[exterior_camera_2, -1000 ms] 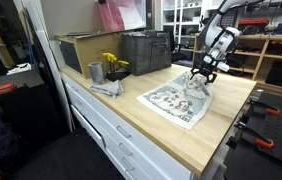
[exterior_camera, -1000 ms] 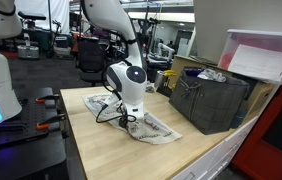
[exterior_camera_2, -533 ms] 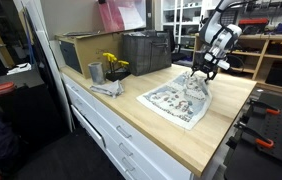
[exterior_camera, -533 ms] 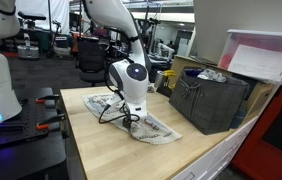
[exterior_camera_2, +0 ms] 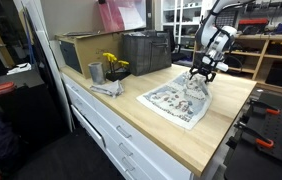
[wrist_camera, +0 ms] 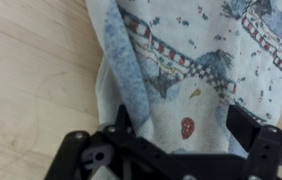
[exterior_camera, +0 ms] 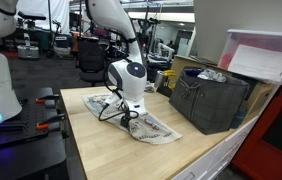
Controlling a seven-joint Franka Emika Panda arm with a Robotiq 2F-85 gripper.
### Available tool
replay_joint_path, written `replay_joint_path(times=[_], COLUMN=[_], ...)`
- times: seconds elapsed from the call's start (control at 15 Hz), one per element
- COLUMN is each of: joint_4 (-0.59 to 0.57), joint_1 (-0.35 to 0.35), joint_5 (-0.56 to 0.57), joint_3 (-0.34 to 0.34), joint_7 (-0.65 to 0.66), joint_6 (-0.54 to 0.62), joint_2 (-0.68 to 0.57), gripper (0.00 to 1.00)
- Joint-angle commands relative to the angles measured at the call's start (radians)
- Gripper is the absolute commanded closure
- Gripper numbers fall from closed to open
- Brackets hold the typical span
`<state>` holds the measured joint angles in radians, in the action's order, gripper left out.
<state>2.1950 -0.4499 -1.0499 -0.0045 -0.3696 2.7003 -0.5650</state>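
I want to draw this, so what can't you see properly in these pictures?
Wrist view: the cloth runs off the top and right edges; its print is blurred.
In an exterior view, the hand is too small to tell whether it touches the cloth.
In an exterior view, the walls of the dark crate hide what is inside.

A: How many things on the one desk?
B: One printed cloth, one dark crate, one cardboard box, one metal cup, one dark holder with yellow things in it.
A: Anything else?
B: One grey cloth.
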Motion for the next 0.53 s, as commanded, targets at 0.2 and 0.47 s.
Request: replay_joint_path(times=[0.2, 0.47], joint_4=[0.028, 0.042], joint_1=[0.006, 0.016], joint_5=[-0.029, -0.005], joint_3=[0.017, -0.003], joint_7=[-0.03, -0.023], joint_6=[0.043, 0.1], joint_2=[0.004, -0.006], gripper=[0.0, 0.0])
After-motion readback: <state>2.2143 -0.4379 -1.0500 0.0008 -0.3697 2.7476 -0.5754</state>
